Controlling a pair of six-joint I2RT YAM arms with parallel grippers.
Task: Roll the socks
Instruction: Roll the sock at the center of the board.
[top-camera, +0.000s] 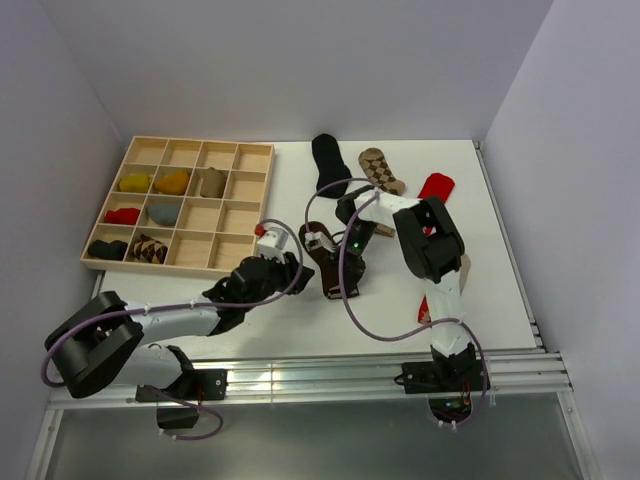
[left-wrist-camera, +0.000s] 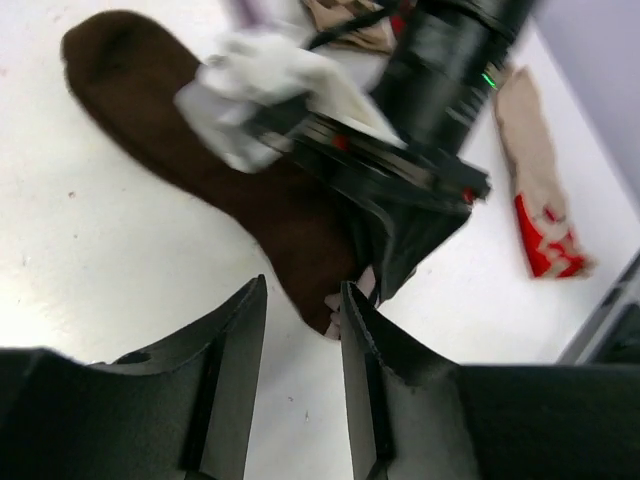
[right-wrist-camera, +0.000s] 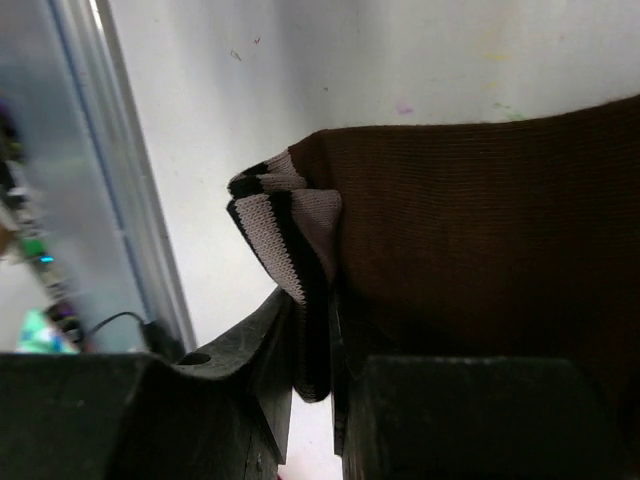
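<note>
A dark brown sock (top-camera: 322, 255) lies flat in the middle of the table. My right gripper (top-camera: 336, 288) is shut on its striped cuff (right-wrist-camera: 280, 220), which is folded up over the brown body (right-wrist-camera: 470, 220) between the fingers (right-wrist-camera: 312, 300). My left gripper (top-camera: 290, 268) is open and empty, low over the table just left of that cuff end. In the left wrist view its gap (left-wrist-camera: 303, 290) faces the cuff end (left-wrist-camera: 345, 300), and the sock (left-wrist-camera: 200, 150) stretches away under the right gripper (left-wrist-camera: 400, 200).
A black sock (top-camera: 325, 160), a brown argyle sock (top-camera: 382, 170) and a red sock (top-camera: 435, 185) lie at the back. Tan and red-and-white fabric (left-wrist-camera: 540, 230) lies by the right arm. The wooden grid tray (top-camera: 200, 215) with several rolled socks stands at the left.
</note>
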